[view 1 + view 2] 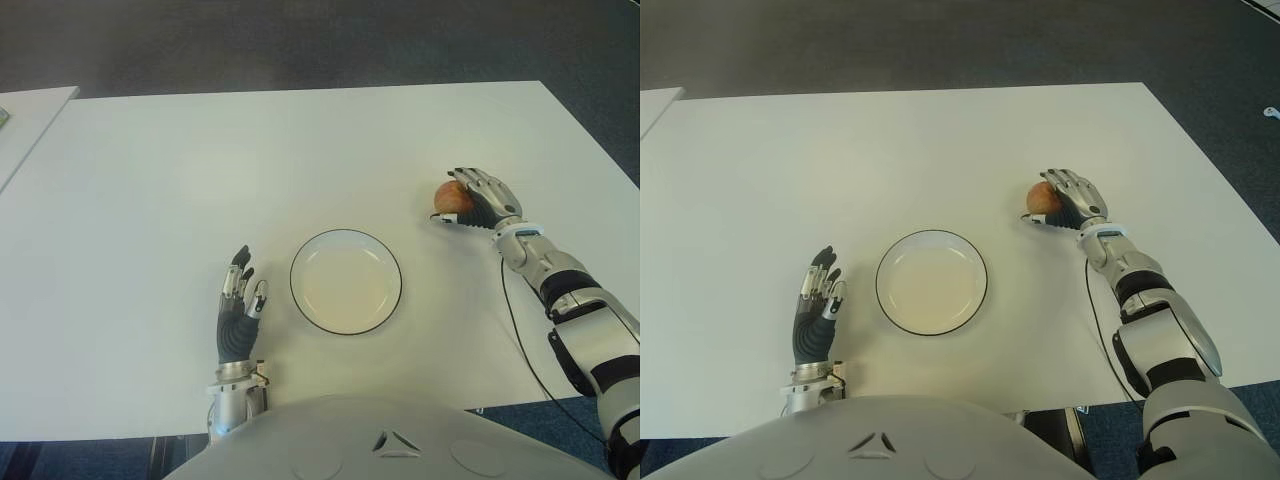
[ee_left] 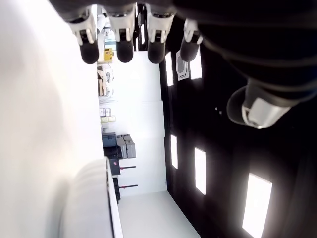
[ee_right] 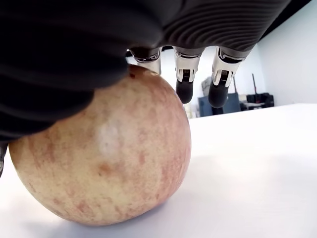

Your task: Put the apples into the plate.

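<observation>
One apple (image 1: pixel 452 197) under right hand (image 1: pixel 478 200), on table (image 1: pixel 200 170); plate (image 1: pixel 345 281) empty.

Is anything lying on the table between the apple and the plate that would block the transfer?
Nothing visible does. The right hand is over the apple, which sits on the table to the right of the plate; only bare tabletop lies between them. The left hand shows on the plate's left.
</observation>
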`<state>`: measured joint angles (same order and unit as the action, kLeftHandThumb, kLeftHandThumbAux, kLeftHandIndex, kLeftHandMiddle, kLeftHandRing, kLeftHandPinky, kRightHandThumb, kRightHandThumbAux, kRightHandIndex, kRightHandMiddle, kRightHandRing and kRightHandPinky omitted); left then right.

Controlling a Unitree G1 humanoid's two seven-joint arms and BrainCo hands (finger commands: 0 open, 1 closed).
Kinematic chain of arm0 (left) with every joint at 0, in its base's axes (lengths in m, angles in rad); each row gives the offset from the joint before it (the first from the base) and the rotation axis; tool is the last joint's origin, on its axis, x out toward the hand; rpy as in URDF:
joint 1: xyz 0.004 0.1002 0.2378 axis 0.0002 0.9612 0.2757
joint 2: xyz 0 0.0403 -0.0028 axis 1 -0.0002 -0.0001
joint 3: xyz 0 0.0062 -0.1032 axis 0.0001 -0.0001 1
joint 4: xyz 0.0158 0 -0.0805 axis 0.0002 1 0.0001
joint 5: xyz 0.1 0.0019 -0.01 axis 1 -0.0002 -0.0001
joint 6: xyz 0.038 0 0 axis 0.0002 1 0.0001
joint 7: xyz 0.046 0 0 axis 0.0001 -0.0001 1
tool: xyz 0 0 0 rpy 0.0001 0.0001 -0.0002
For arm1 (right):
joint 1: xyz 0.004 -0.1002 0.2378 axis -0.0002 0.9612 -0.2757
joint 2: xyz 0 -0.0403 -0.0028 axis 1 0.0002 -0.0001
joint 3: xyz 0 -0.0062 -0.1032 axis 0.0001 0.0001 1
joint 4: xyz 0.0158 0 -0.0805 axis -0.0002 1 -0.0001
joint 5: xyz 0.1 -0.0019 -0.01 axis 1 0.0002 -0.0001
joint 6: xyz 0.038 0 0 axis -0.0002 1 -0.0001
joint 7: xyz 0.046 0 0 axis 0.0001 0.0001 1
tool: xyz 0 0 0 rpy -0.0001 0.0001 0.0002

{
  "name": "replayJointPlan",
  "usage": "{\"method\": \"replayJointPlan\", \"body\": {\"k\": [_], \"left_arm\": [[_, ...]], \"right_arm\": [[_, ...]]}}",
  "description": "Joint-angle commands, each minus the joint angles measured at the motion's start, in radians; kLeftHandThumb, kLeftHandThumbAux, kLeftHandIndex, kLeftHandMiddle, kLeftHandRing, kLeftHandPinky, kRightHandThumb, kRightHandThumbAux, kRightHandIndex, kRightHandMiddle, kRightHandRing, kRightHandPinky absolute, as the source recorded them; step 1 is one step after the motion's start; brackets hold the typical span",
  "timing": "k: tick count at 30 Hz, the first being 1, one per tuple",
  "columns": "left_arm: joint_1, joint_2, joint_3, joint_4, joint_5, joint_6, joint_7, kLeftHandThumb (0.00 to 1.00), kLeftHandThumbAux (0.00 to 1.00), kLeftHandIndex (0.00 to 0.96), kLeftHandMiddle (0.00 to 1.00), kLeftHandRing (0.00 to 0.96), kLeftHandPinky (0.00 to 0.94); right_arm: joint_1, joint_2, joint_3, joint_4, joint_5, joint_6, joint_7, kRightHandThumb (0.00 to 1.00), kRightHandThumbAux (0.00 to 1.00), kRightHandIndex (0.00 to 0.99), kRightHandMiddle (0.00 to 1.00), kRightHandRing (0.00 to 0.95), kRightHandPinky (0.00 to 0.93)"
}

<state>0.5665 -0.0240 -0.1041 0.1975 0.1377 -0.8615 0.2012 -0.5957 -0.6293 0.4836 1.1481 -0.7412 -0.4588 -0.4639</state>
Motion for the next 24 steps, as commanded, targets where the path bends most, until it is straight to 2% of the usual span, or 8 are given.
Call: {"method": "replayJointPlan", "body": {"k": [1, 9, 15, 19, 20, 21, 23, 24], "left_arm": [[0.014, 0.012, 0.005, 0.023, 0.001, -0.021, -0.023, 0.0, 0.431, 0.0, 0.0, 0.0, 0.0], [0.058, 0.022, 0.009, 0.004, 0.023, -0.059, -0.03, 0.0, 0.43, 0.0, 0.0, 0.0, 0.0], [0.087, 0.024, 0.007, -0.009, 0.022, -0.06, -0.039, 0.0, 0.426, 0.0, 0.0, 0.0, 0.0], [0.102, 0.022, 0.002, -0.005, 0.015, -0.062, -0.046, 0.0, 0.425, 0.0, 0.0, 0.0, 0.0], [0.104, 0.022, 0.002, -0.004, 0.013, -0.062, -0.048, 0.0, 0.425, 0.0, 0.0, 0.0, 0.0], [0.106, 0.02, 0.002, -0.003, 0.014, -0.062, -0.049, 0.0, 0.425, 0.0, 0.0, 0.0, 0.0], [0.11, 0.016, 0.002, -0.002, 0.018, -0.063, -0.049, 0.0, 0.425, 0.0, 0.0, 0.0, 0.0], [0.112, 0.014, 0.002, -0.002, 0.02, -0.064, -0.048, 0.0, 0.425, 0.0, 0.0, 0.0, 0.0]], "right_arm": [[0.012, 0.013, 0.007, 0.011, -0.002, -0.001, 0.004, 0.25, 0.364, 0.0, 0.0, 0.0, 0.022], [0.014, 0.013, -0.005, 0.006, 0.011, -0.008, -0.009, 0.283, 0.379, 0.0, 0.0, 0.0, 0.04], [0.013, 0.013, -0.017, 0.009, 0.023, -0.017, -0.018, 0.292, 0.387, 0.0, 0.001, 0.003, 0.057], [0.011, 0.016, -0.025, 0.014, 0.031, -0.023, -0.037, 0.321, 0.414, 0.028, 0.05, 0.046, 0.095], [0.01, 0.017, -0.026, 0.017, 0.032, -0.023, -0.042, 0.339, 0.428, 0.122, 0.103, 0.09, 0.123], [0.008, 0.019, -0.027, 0.02, 0.032, -0.024, -0.05, 0.345, 0.433, 0.156, 0.122, 0.106, 0.133], [0.005, 0.021, -0.03, 0.027, 0.03, -0.027, -0.071, 0.387, 0.469, 0.299, 0.21, 0.187, 0.208], [0.004, 0.021, -0.031, 0.031, 0.029, -0.028, -0.083, 0.496, 0.555, 0.346, 0.321, 0.302, 0.292]]}}
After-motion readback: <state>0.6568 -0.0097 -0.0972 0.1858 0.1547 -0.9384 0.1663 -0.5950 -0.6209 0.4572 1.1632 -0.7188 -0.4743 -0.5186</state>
